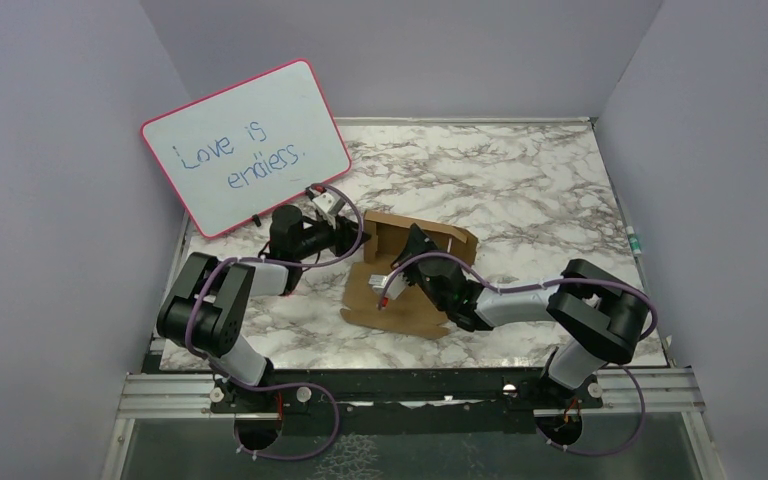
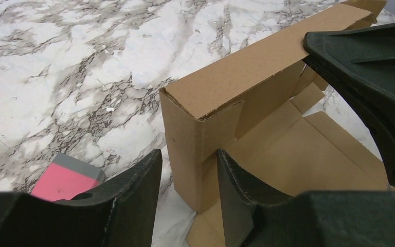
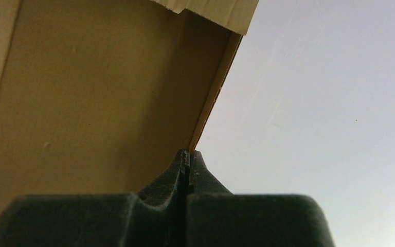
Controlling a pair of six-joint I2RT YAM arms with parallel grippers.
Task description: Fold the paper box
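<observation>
1. Brown corrugated cardboard: the paper box (image 1: pixel 385 300) lies near the middle of the marble table (image 1: pixel 540 190), between the two arms. It is partly formed, with its base panel flat on the surface and its far wall raised upright.
2. Left gripper (image 1: pixel 353 238), reaching in from the left side of the box. In the left wrist view its fingers (image 2: pixel 133 195) stand apart astride the near corner of the raised wall, one finger to each face. Whether they pinch the cardboard or merely flank it cannot be told.
3. Right gripper (image 1: pixel 417 240), reaching across the base panel from the right. Its jaws are clenched together with nothing visible between them. In the right wrist view the fingertips (image 3: pixel 198 164) sit at the edge of a cardboard panel, but contact cannot be confirmed. In the left wrist view its dark body lies at the top edge of the raised wall.
4. Whiteboard (image 1: pixel 245 145), pink-framed with blue handwriting, propped tilted at the left wall of the enclosure — behind the left gripper and apart from the box.
5. Pink object (image 2: pixel 64 180) with a grey edge, on the table just beside the left gripper's outer finger; what it is cannot be told.
</observation>
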